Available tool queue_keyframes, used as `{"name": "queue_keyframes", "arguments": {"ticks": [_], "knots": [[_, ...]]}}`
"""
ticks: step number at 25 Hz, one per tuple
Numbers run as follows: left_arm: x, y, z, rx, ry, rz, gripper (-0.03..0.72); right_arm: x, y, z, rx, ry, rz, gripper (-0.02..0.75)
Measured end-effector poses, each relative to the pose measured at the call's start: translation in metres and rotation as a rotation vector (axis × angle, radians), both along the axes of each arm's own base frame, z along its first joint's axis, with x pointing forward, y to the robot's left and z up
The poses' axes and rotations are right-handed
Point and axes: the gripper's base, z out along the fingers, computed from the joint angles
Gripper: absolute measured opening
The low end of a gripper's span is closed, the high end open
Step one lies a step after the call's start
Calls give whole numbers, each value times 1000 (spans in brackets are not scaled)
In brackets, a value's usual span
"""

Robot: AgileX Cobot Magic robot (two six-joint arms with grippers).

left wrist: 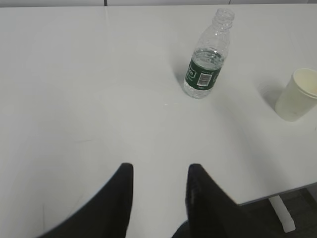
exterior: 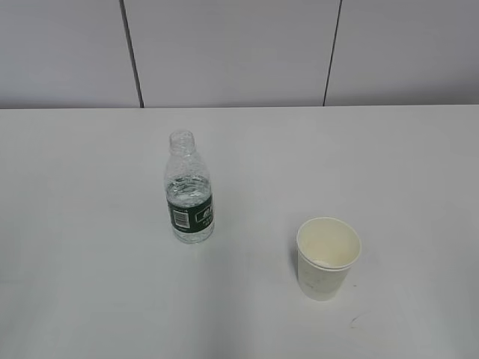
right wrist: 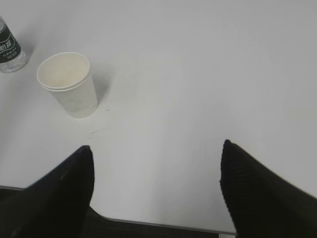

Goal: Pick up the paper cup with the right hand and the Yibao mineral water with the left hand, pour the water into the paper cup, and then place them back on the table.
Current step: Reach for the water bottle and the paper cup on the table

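The Yibao mineral water (exterior: pixel 188 191), a clear ribbed bottle with a dark green label and no cap, stands upright on the white table (exterior: pixel 90 224), left of centre. The white paper cup (exterior: pixel 327 256) stands upright to its right and nearer the front. Neither arm shows in the exterior view. In the left wrist view my left gripper (left wrist: pixel 159 171) is open and empty near the table's front edge, with the bottle (left wrist: pixel 205 57) far ahead to the right and the cup (left wrist: pixel 298 94) at the right edge. My right gripper (right wrist: pixel 156 151) is wide open and empty, with the cup (right wrist: pixel 69 84) ahead to the left.
A small dark scuff mark (exterior: pixel 353 321) lies on the table just right of the cup, also in the right wrist view (right wrist: pixel 98 131). A grey panelled wall (exterior: pixel 239 52) runs behind the table. The table's front edge (right wrist: pixel 163 225) lies under the right gripper.
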Motion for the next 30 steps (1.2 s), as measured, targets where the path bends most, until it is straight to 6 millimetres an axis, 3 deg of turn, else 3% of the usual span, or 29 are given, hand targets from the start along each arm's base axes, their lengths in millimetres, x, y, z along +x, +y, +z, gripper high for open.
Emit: {"name": "queue_keyframes", "arguments": {"ticks": [30], "knots": [[0,-1,0,-5,1,-4,237,0,0,0,0,-2,0,587]]}}
